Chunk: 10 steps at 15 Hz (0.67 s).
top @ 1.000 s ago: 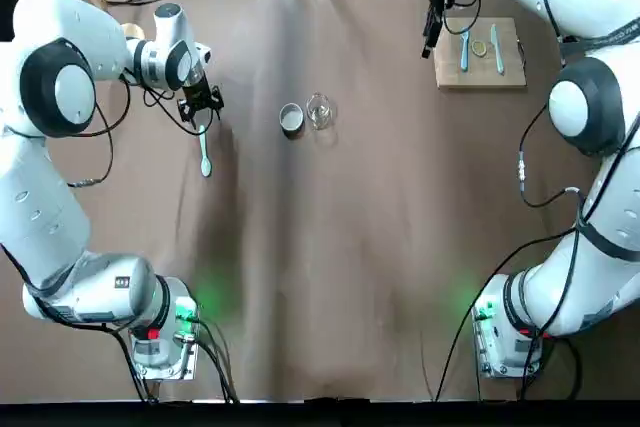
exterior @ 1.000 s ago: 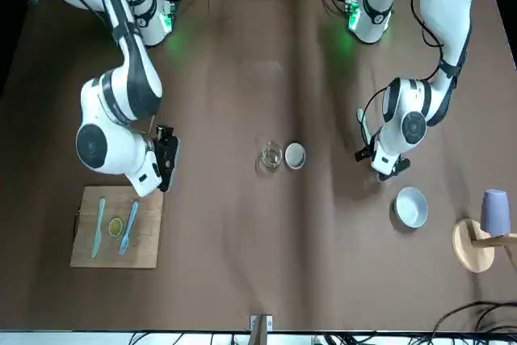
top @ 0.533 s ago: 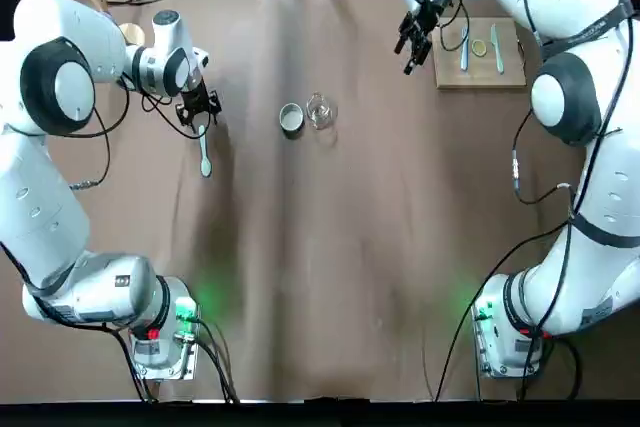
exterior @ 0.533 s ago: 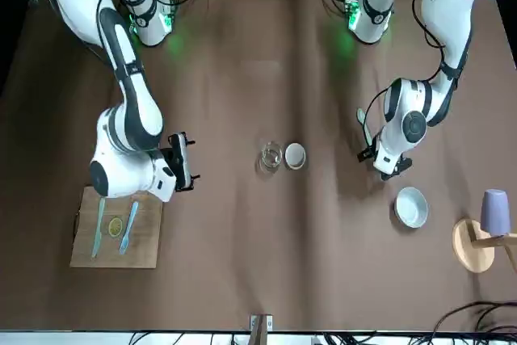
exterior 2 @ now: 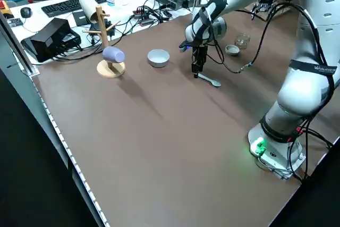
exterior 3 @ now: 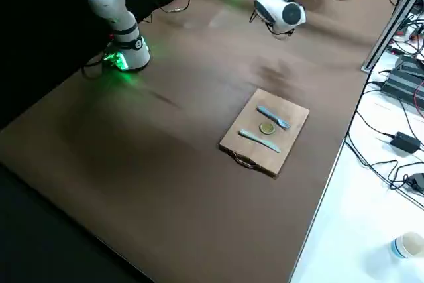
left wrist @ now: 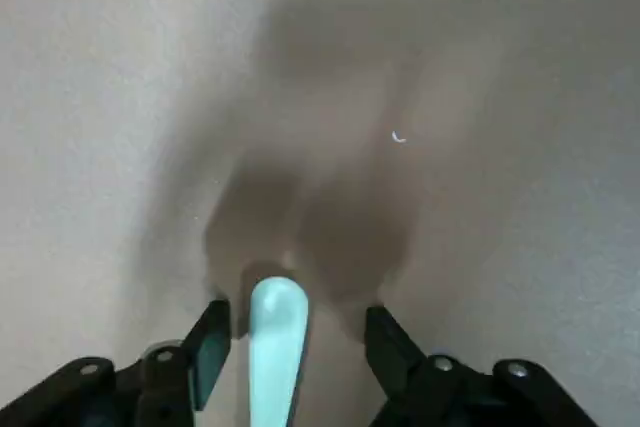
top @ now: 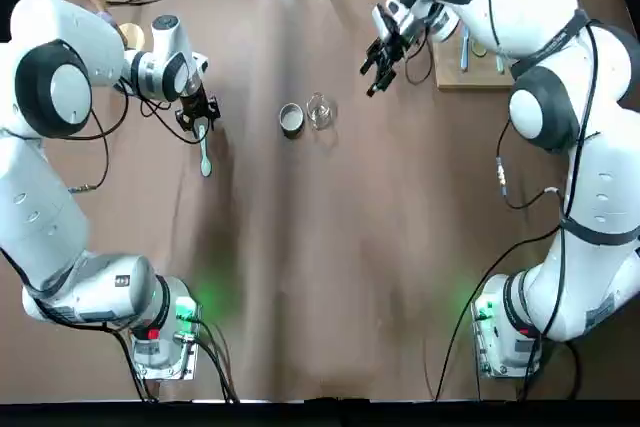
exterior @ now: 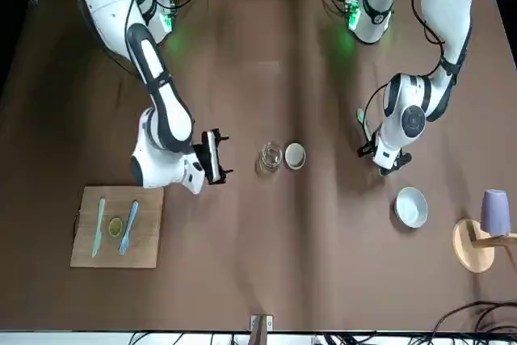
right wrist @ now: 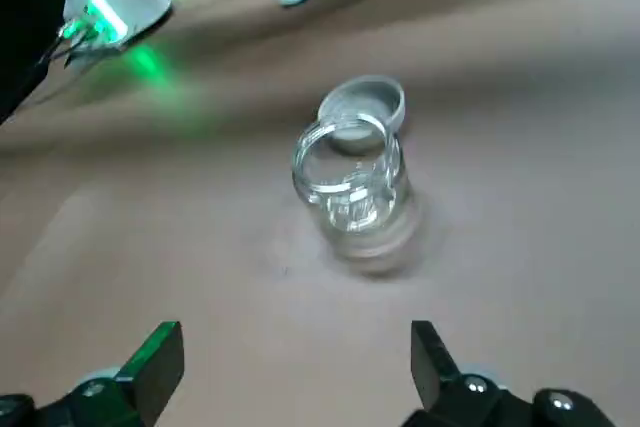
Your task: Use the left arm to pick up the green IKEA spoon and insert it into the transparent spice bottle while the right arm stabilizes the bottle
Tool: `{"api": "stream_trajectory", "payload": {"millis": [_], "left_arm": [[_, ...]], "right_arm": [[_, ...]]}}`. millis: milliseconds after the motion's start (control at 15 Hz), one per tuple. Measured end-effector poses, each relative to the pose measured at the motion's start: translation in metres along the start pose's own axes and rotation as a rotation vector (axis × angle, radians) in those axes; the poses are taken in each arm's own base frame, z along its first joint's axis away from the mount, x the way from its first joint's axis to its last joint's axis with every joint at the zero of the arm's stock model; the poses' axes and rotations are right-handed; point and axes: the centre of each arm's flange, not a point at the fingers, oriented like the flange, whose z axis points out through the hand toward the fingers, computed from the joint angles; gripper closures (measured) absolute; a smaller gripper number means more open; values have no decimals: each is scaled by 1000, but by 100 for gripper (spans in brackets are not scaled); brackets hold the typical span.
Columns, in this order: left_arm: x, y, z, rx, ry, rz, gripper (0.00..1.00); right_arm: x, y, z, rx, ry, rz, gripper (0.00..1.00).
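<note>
L jaws (left wrist: 287, 347) open around pale-green plastic spoon (left wrist: 276, 352), slim rounded handle, left of centre in top view; R jaws (top: 380, 65) wide, upper right, w/ clear round glass bottle (top: 320, 111) upper centre. If I close off-centre, the smooth handle may twist; if R jaws come in low, they could tip the bottle into the grey-rimmed tin (top: 291, 119) beside it on the matte brown desk (top: 330, 277).
</note>
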Motion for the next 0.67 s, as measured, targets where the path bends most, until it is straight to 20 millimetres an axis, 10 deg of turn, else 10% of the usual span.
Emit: {"api": "stream_trajectory", "payload": {"millis": [667], "left_arm": [[-5, -10, -3, 11, -1, -7, 73]], "right_arm": [[-69, -15, 77, -177, 336, -72, 0]]}}
